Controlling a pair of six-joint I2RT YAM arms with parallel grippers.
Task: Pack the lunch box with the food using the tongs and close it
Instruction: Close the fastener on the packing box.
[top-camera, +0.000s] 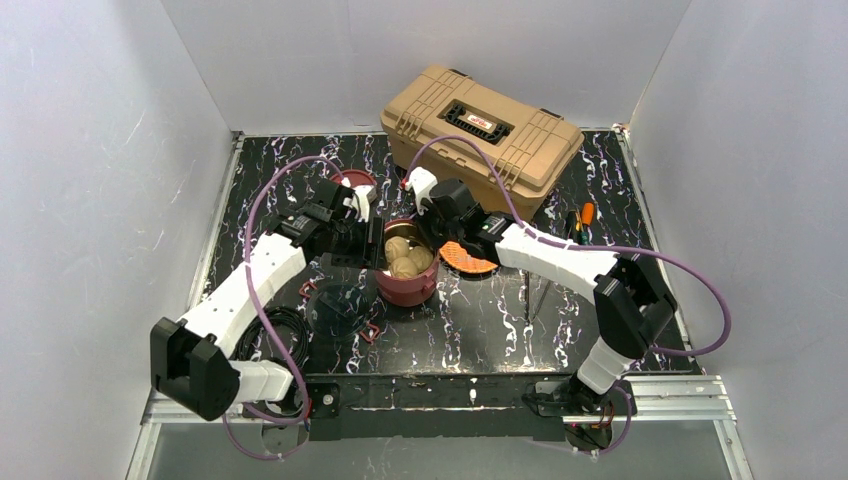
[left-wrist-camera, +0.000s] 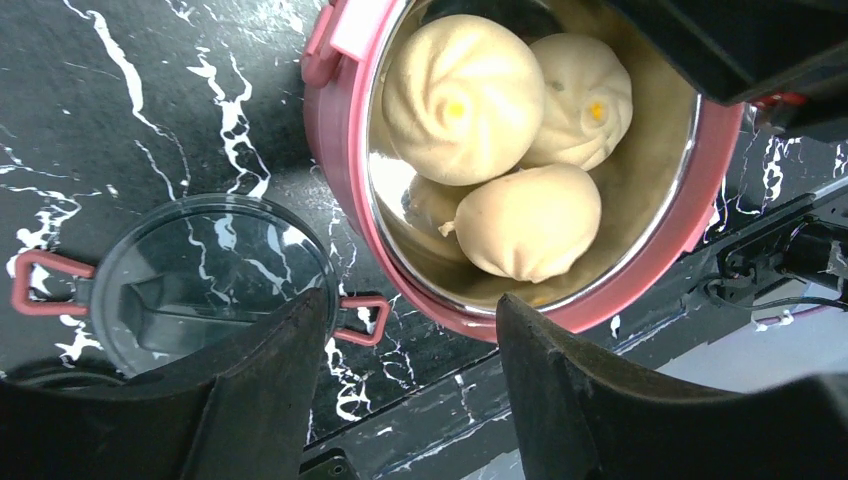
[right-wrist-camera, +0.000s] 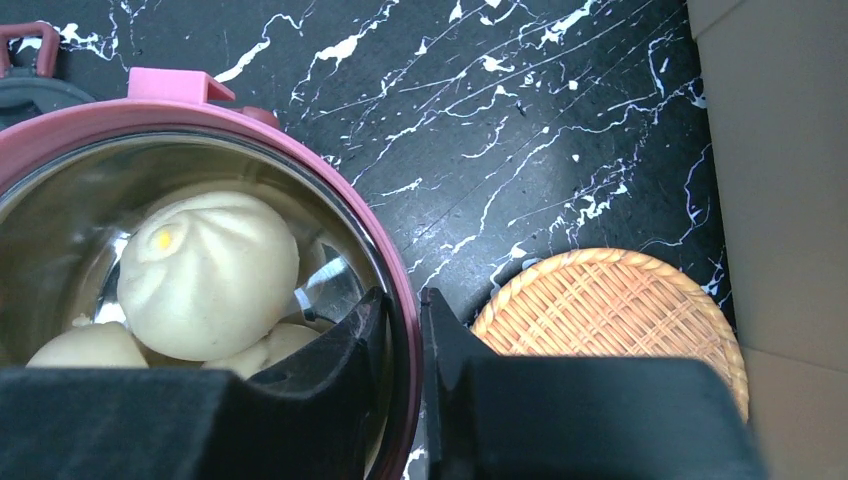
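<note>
One maroon, steel-lined bowl of the lunch box (top-camera: 406, 288) stands mid-table and holds the food, three beige buns (top-camera: 404, 256). My right gripper (right-wrist-camera: 403, 295) is shut on the bowl's rim (right-wrist-camera: 398, 262), one finger inside the wall and one outside, next to a bun (right-wrist-camera: 205, 270). In the top view this gripper (top-camera: 432, 228) is at the bowl's back rim. My left gripper (left-wrist-camera: 412, 300) is open and holds nothing. It hovers at the bowl's (left-wrist-camera: 340, 150) left side, above the buns (left-wrist-camera: 465, 95). What look like the thin dark tongs (top-camera: 534, 297) lie on the table to the right.
A clear round lid with red tabs (top-camera: 340, 303) (left-wrist-camera: 205, 280) lies left of the bowl. The orange woven plate (top-camera: 466, 260) (right-wrist-camera: 610, 305) is just to the bowl's right. At the back stand a tan toolbox (top-camera: 480, 135) and another maroon piece (top-camera: 352, 182). Screwdrivers (top-camera: 580, 220) lie at the right.
</note>
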